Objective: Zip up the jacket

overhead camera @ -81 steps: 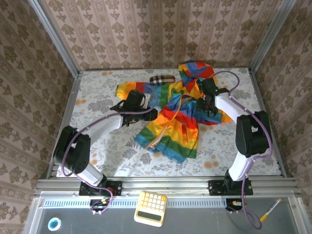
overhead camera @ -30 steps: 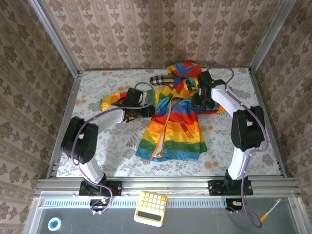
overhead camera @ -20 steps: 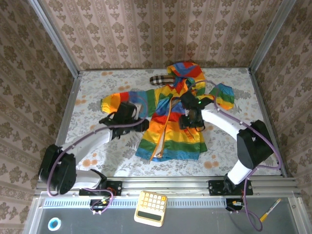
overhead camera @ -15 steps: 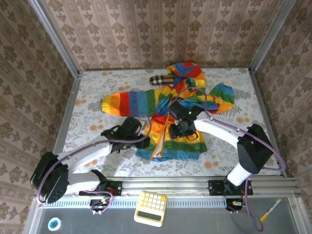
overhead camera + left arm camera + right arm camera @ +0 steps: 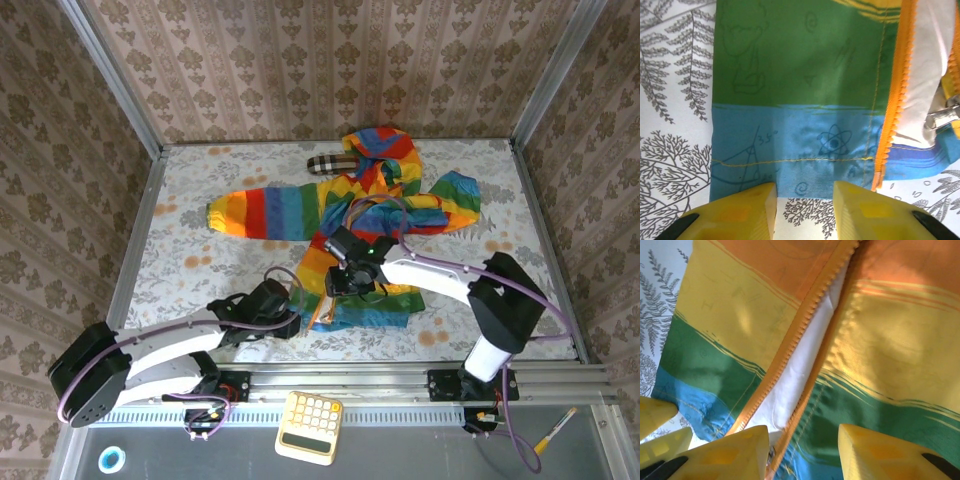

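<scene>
The jacket (image 5: 335,205) lies spread mid-frame on the table (image 5: 200,260), with its hood toward the top. At the bottom of the left wrist view, the left end effector (image 5: 804,192) hovers open by the blue hem, left of the orange zipper (image 5: 892,100). The right end effector (image 5: 802,437) is open, astride the unjoined zipper.

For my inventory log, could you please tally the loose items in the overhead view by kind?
Jacket: 1
Plaid item: 1
Calculator: 1
Pen: 1
Blue round item: 1
Total: 5
</scene>
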Robot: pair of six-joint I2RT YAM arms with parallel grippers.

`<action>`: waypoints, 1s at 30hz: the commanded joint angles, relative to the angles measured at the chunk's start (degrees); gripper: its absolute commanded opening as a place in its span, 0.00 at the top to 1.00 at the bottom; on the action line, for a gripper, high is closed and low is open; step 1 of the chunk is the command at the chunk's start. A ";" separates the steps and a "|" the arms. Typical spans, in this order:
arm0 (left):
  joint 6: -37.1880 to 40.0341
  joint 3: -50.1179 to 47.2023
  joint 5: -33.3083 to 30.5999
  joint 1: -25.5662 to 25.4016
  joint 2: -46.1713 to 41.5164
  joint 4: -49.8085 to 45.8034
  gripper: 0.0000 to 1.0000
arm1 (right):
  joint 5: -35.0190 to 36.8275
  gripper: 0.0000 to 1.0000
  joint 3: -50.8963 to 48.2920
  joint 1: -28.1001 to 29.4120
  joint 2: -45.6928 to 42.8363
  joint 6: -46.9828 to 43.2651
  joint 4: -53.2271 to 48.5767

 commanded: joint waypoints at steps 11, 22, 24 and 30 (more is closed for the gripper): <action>-2.83 -5.90 0.53 -0.40 -2.72 6.25 0.68 | -4.33 0.62 8.17 3.23 13.28 5.15 4.57; -3.51 -5.86 1.04 -1.34 -2.45 7.53 0.69 | -0.10 0.81 6.13 3.38 9.29 4.64 3.94; -3.26 -5.52 0.99 -1.32 -2.20 7.74 0.69 | -0.63 0.92 6.26 3.39 9.08 3.82 4.39; -2.33 -2.34 1.31 -1.32 -3.83 4.06 0.69 | 1.77 0.99 7.50 3.13 6.76 1.52 0.81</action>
